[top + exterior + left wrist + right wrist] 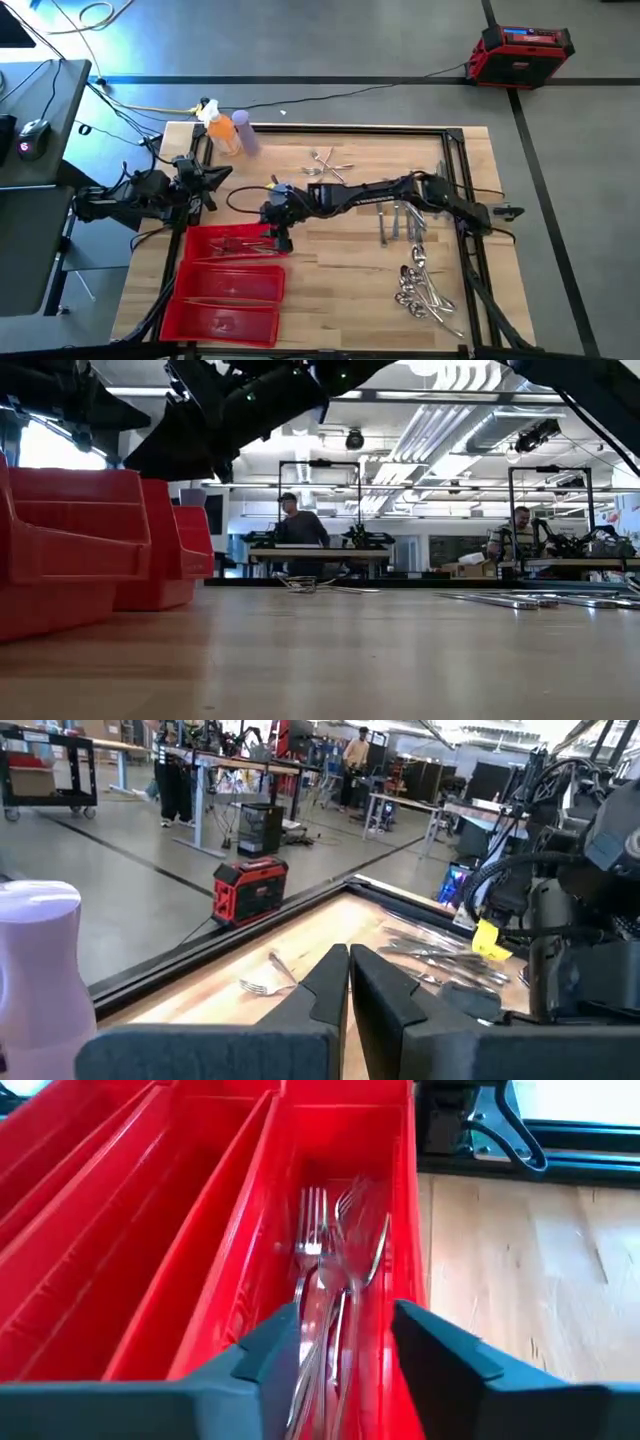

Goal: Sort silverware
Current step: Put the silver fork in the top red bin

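The red tray [232,285] has three long compartments and lies at the table's near left. Several forks [330,1280] lie in its far compartment [235,243]. My right gripper [345,1350] hovers open over that compartment's right end [279,238], with the forks below and between its fingers, touching nothing. More silverware lies loose on the table: forks [325,165] at the far middle, knives [400,222] at the right, spoons [415,288] at the near right. My left gripper [348,982] waits shut and empty at the far left [213,177].
An orange bottle [222,132] and a purple bottle [246,133] stand at the far left corner; the purple one [40,970] is close to my left gripper. A black frame [455,160] runs along the table's far and right edges. Bare wood lies between the tray and the spoons.
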You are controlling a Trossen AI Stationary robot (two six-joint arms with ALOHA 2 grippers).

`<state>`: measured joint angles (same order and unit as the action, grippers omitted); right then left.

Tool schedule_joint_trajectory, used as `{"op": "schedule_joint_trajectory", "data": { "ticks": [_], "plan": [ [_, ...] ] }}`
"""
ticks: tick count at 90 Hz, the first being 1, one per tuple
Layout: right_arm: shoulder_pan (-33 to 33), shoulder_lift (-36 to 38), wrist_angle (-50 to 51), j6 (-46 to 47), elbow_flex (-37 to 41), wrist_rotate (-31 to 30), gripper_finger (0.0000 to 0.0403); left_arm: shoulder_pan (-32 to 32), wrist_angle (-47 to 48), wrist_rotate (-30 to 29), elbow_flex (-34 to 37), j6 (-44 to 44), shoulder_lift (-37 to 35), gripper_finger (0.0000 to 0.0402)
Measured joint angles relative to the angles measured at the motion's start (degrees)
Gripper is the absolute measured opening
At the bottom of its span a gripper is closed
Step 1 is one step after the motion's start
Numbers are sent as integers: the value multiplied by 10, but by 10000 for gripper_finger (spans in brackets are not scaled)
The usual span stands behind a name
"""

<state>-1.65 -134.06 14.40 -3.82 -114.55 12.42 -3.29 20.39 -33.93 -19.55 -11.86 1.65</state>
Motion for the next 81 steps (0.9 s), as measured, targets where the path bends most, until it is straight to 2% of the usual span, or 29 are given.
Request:
{"op": "schedule_joint_trajectory", "data": {
  "ticks": [12, 30, 43, 52, 66, 81],
  "plan": [
    [1, 2, 62, -48, -64, -3, 186, 0, 0, 0, 0, 0, 0, 0],
    [14, 7, 305, -200, -208, -20, 188, 0, 0, 0, 0, -1, 0, 0],
    [37, 44, 421, -322, -166, -40, 188, 0, 0, 0, 0, -1, 0, 0],
    [73, 44, 507, -344, -152, -62, 187, 0, 2, 0, 0, -1, 0, 0],
    [151, 45, 504, -308, -83, -50, 176, 0, 8, 0, 0, -1, 1, 0],
    [232, 44, 447, -285, 9, -56, 162, 0, 8, 1, 0, -1, 4, 0]
  ]
}}
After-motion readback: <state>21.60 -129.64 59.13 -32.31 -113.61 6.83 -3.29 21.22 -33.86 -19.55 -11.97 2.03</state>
